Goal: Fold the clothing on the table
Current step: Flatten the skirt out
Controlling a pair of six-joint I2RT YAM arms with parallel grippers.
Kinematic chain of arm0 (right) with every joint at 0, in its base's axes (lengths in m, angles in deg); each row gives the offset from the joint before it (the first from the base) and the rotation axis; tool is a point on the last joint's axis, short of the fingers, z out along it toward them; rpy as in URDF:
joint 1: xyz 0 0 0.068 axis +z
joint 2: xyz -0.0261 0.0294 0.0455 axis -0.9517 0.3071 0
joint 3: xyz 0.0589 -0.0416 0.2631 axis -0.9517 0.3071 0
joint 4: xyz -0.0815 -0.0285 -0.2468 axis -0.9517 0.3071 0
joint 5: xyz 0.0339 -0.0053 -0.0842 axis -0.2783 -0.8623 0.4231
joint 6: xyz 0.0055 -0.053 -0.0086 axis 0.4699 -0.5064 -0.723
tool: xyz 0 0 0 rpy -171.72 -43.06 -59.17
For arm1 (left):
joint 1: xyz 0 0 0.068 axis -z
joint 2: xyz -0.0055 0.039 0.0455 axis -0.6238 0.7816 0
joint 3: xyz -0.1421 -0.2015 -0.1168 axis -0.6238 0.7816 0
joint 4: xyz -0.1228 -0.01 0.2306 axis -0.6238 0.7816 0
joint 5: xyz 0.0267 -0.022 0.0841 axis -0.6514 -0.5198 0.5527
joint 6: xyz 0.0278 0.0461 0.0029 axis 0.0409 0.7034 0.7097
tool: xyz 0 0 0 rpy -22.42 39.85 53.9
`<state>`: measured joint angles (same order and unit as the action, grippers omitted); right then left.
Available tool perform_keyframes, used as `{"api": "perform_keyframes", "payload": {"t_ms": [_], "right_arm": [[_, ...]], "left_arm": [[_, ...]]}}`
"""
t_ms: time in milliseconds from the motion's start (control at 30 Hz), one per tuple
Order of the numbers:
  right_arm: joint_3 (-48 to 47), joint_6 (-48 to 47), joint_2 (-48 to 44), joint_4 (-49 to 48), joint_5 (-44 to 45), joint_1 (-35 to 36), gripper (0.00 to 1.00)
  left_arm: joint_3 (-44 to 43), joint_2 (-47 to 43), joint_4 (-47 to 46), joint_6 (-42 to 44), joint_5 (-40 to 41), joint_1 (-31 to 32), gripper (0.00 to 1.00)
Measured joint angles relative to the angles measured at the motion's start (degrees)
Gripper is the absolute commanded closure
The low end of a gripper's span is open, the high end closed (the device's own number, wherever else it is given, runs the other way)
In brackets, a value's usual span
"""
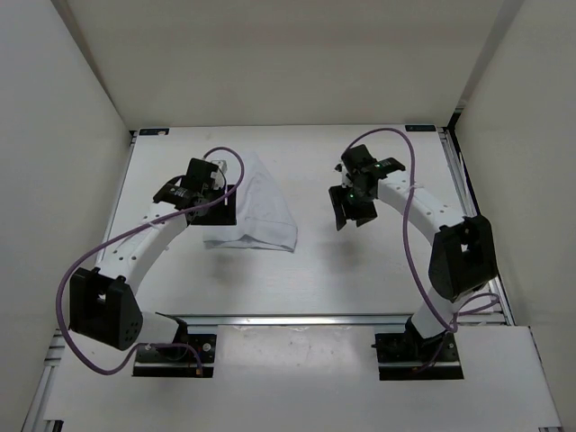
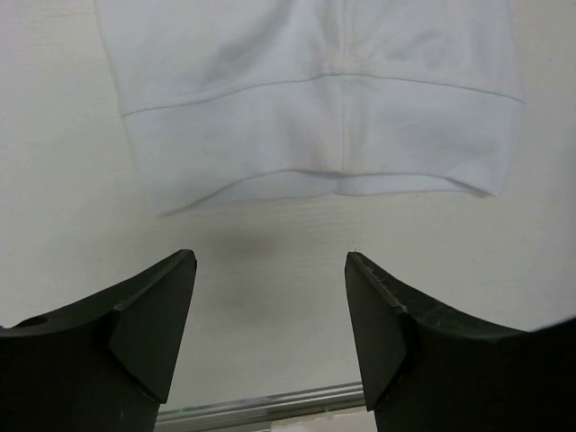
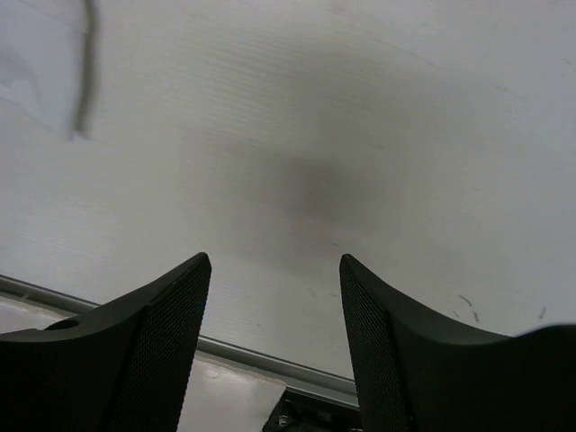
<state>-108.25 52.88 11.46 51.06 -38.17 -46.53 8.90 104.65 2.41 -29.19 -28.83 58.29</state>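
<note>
Still before the first grasp: both pincers open and empty

On the left, the left gripper (image 1: 222,203) hangs with its jaws wide apart and holds nothing. In its wrist view the fingers (image 2: 153,315) are over bare table (image 2: 270,229), and the banded hem of the clothing (image 2: 324,117) lies just in front of them, near but not touched.

The clothing (image 1: 256,211) lies flat on the table (image 1: 360,279), left of the middle and beside the left gripper. From above it is narrow at the far end and wide at the near end, so its long axis runs from far to near, leaning a little to the right. The wide hemmed edge points toward the arm bases.

On the right, the right gripper (image 1: 347,214) is only partly open and empty. It is well apart from the clothing, and its wrist view shows bare table (image 3: 360,135) and a corner of the clothing at the top left.

I judge that the step in hand is the approach to the first pick. The next move probably asks the left gripper to go down to the hem and pinch one layer. The right gripper is not needed for this yet.
</note>
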Motion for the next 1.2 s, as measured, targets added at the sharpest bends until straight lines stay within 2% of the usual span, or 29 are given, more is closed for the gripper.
{"api": "perform_keyframes", "payload": {"t_ms": [200,233,300,333,367,433,633,800,867,1133,1200], "right_arm": [[-9.42,1.57,5.25,0.50,-2.27,6.47,0.38],[-10.75,1.66,6.25,0.57,-2.40,7.41,0.37],[-12.81,1.81,8.02,0.76,-2.36,9.16,0.37],[-13.44,1.81,8.70,0.83,-2.32,9.86,0.37],[-13.62,1.79,9.11,0.87,-2.27,10.54,0.37],[-13.60,1.81,9.35,1.73,-2.12,11.45,0.38],[-8.61,2.51,7.54,1.84,-2.71,10.43,0.38],[-2.08,3.67,4.02,1.68,-3.32,7.80,0.38],[0.09,4.11,2.16,1.36,-3.82,6.51,0.38],[2.69,5.22,-1.40,0.15,-5.18,3.41,0.39],[2.69,5.27,-1.40,0.07,-5.29,3.30,0.39]], "left_arm": [[7.72,-4.07,-7.10,-0.83,-8.39,-0.81,0.30],[8.41,-4.15,-7.82,-1.20,-8.85,-0.48,0.34],[8.70,-2.75,-9.55,-1.99,-8.83,0.76,0.49],[8.70,-1.57,-10.95,-2.58,-8.79,1.88,0.51],[8.72,-0.48,-12.22,-2.95,-8.70,2.86,0.50],[8.83,2.08,-14.80,-3.52,-7.96,5.07,0.35],[6.43,8.87,-17.25,-4.35,-2.40,9.18,0.26],[3.48,13.20,-17.79,-3.58,3.67,9.62,0.28],[3.21,14.03,-17.92,-3.23,5.18,9.66,0.32],[3.26,18.08,-18.14,-2.89,6.82,9.94,0.35],[3.54,18.38,-18.38,-3.13,6.71,10.05,0.38]]}}
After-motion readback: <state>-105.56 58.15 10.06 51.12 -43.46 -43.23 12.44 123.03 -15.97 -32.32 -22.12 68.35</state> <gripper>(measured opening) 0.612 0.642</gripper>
